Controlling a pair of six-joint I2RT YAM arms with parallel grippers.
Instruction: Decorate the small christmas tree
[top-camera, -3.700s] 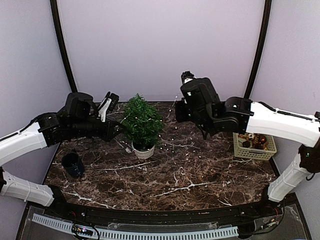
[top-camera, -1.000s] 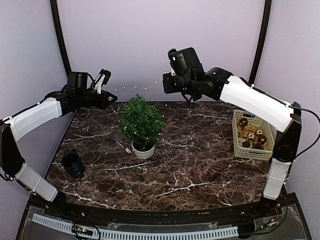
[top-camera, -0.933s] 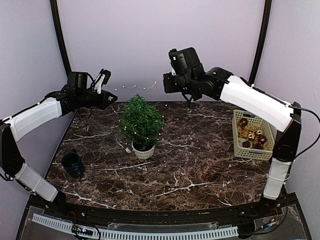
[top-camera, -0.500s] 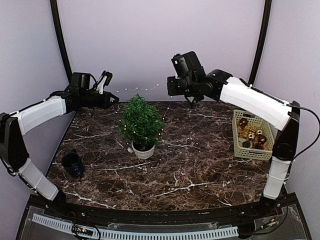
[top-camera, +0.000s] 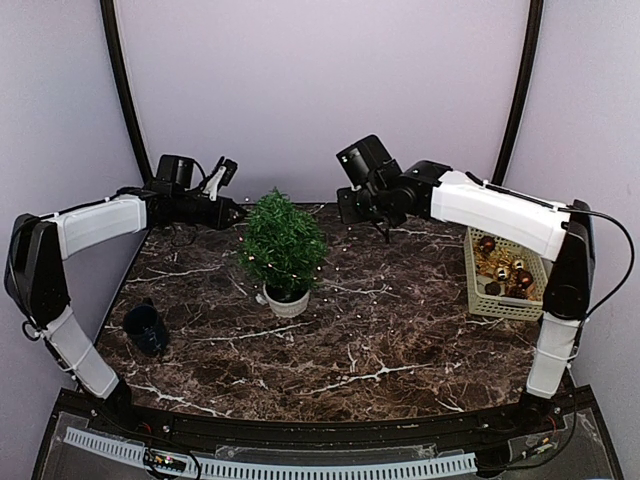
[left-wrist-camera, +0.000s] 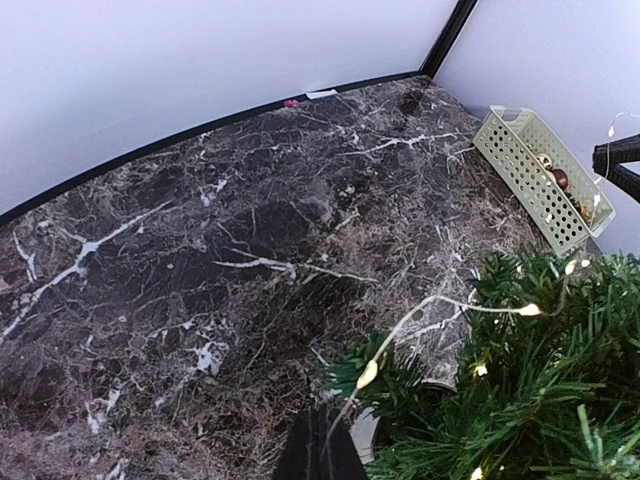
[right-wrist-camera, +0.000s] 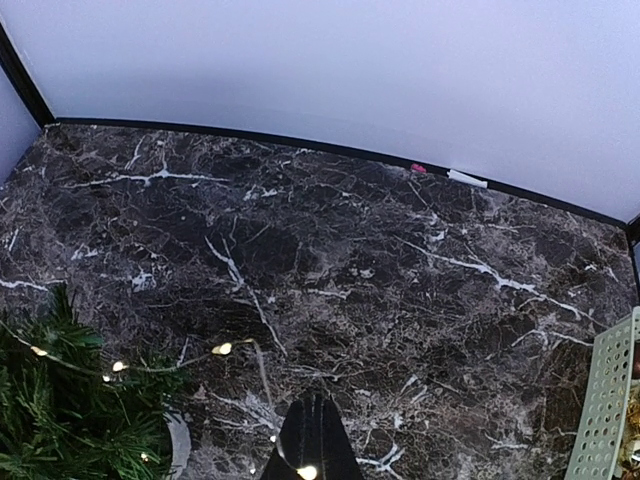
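Both arms have dropped from their raised stretch, so the string of lights (left-wrist-camera: 367, 373) that hung taut above the small christmas tree (top-camera: 285, 240) now sags onto its upper branches. That drop reads as the garland being laid on rather than just carried.

Nearest the camera, the marble table (top-camera: 400, 340) carries a dark cup (top-camera: 145, 328) at lower left. The tree stands upright in its white pot (top-camera: 287, 302) a little left of centre, tiny lit bulbs scattered through its needles. At the right edge, well apart from the tree, the beige basket (top-camera: 480, 295) holds baubles (top-camera: 505, 275) not yet used.

Farther back, the left gripper (top-camera: 228, 207) sits just beside the treetop on its left and the right gripper (top-camera: 347, 208) near it on the right. Each is pinched tight on the thin wire, as both wrist views show it running from the closed fingertips into the foliage.

Judging by this, the lights are partly draped — the ends still need releasing or winding before the ornaments go on
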